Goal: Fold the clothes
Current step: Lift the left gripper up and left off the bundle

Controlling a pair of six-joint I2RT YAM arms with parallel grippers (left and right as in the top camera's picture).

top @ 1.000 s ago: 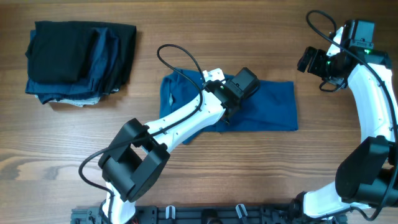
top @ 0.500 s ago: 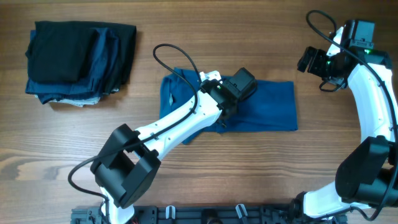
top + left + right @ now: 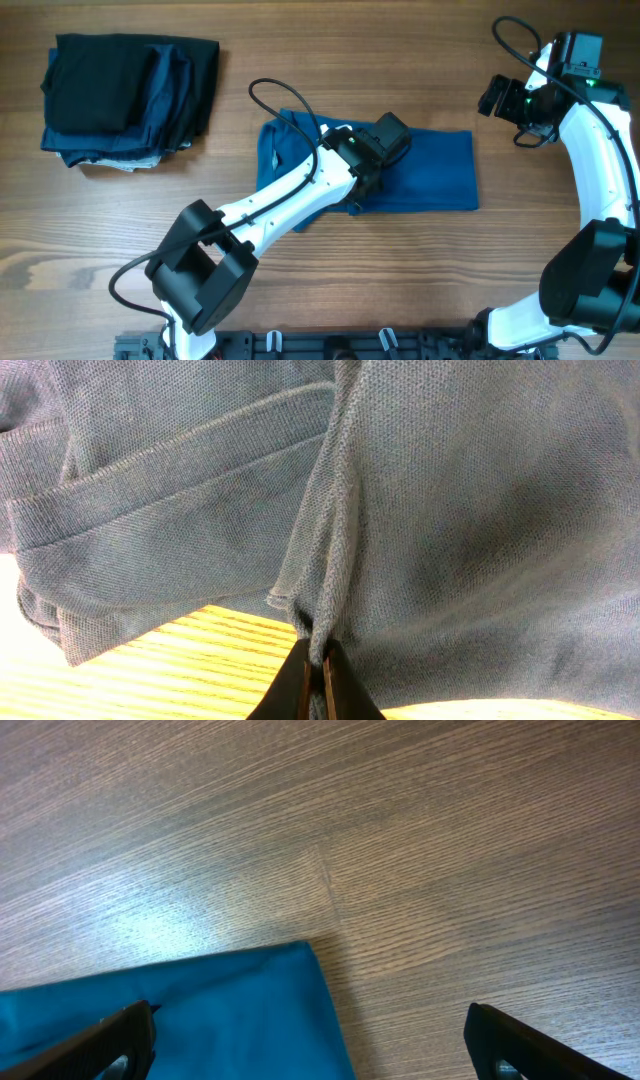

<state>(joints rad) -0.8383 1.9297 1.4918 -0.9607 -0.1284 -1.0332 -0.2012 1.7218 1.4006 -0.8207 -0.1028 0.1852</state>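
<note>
The blue polo shirt lies flat near the middle of the wooden counter, folded into a long band running from 9 to 3 o'clock. Its more rumpled end is at 9 o'clock.

The left gripper holds up the shirt's near edge, at about 6 o'clock of the band and a little toward its 9 o'clock end. The left arm crosses the fabric from 7 o'clock. In the left wrist view the left gripper has its jaws clenched on a thin pinch of the shirt. The fabric rises from the tips toward 12 o'clock in a narrow ridge. A hemmed band of cloth lies off at 10 o'clock, and a strip of bare counter shows at 7 o'clock.

The right gripper hangs over the counter at 2 o'clock of the shirt, apart from it. Its jaws are released wide and hold nothing. In the right wrist view one corner of the shirt shows at 7 o'clock, between the spread fingertips and nearer the left-hand one. Whether that fingertip touches the cloth cannot be told.

A stack of dark folded garments sits at 10 o'clock on the counter, well apart from the shirt.
</note>
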